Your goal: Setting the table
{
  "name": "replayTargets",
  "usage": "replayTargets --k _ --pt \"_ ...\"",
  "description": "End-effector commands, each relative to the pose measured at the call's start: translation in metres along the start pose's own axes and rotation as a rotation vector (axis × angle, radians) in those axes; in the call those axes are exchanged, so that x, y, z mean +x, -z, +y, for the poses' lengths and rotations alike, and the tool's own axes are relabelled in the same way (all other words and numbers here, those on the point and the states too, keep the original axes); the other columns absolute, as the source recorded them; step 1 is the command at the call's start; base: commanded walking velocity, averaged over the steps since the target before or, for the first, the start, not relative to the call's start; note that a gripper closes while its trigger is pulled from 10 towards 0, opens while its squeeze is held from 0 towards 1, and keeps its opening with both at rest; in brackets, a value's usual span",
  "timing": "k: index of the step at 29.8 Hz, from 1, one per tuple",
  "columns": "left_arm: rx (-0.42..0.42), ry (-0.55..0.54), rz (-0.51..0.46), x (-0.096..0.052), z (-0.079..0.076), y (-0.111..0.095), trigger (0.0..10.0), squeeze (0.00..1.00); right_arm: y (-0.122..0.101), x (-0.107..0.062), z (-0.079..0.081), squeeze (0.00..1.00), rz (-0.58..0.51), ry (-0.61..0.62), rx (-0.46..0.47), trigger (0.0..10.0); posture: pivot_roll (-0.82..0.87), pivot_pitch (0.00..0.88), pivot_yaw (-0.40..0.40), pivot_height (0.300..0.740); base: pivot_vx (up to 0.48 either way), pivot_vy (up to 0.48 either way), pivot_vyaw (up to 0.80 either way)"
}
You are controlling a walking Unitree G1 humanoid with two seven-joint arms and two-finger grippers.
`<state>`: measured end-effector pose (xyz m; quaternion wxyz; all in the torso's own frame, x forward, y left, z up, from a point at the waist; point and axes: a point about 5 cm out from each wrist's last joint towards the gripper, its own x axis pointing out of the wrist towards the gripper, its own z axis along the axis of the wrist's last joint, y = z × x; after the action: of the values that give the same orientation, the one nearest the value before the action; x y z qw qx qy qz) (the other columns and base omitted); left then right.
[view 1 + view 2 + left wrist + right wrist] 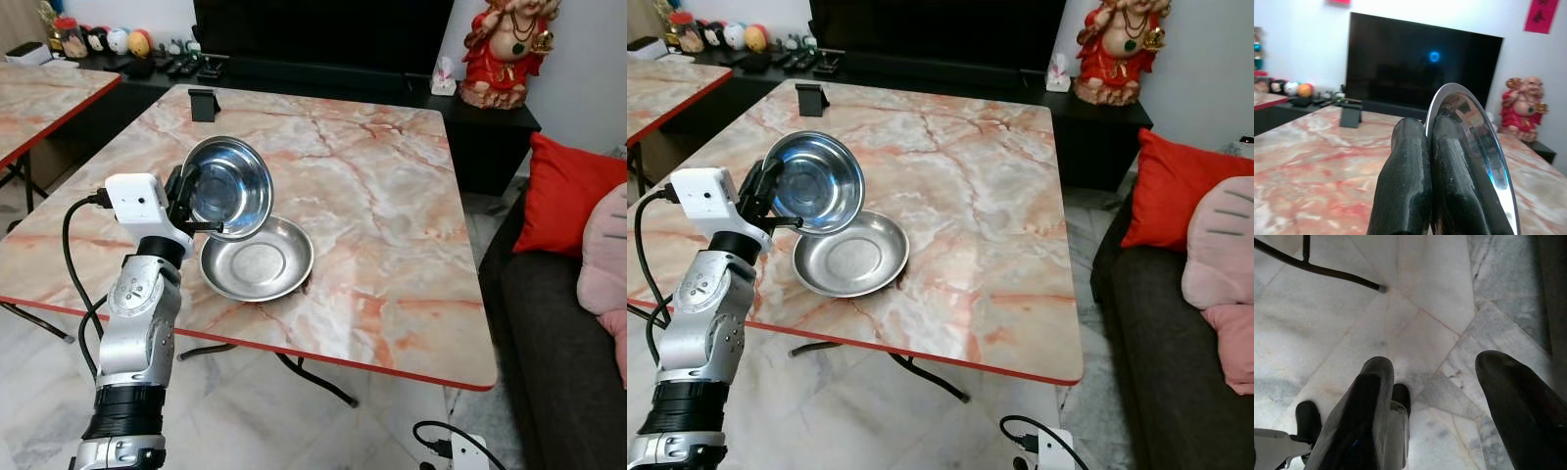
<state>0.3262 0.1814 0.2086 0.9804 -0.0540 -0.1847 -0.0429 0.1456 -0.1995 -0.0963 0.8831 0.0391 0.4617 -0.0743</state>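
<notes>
Left gripper [199, 209], lower left of frame: fingers [1449, 166] pinched on the rim of a steel bowl [229, 186].
Bowl was held tilted on edge, hollow facing the camera, its lower rim over a second steel bowl [257, 258] that lay flat near the front edge of the marble table [392, 215]. Right gripper [1449, 396] hung over the tiled floor [1415, 298], fingers spread apart, holding nothing.
</notes>
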Motion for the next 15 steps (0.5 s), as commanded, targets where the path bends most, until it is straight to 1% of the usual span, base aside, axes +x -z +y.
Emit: replayTargets --k 1,15 --pt "-0.006 0.014 -0.018 0.0032 -0.0043 -0.0056 10.0 0.00 0.0026 -0.0008 -0.0030 0.00 0.008 0.008 0.007 10.0 0.05 0.000 -0.029 0.740 0.240 0.000 0.00" --pt "-0.013 0.014 -0.025 0.0039 -0.0054 -0.0070 10.0 0.00 0.0022 -0.0008 -0.0035 0.00 0.005 0.008 0.008 10.0 0.04 0.003 -0.029 0.740 0.274 0.000 0.00"
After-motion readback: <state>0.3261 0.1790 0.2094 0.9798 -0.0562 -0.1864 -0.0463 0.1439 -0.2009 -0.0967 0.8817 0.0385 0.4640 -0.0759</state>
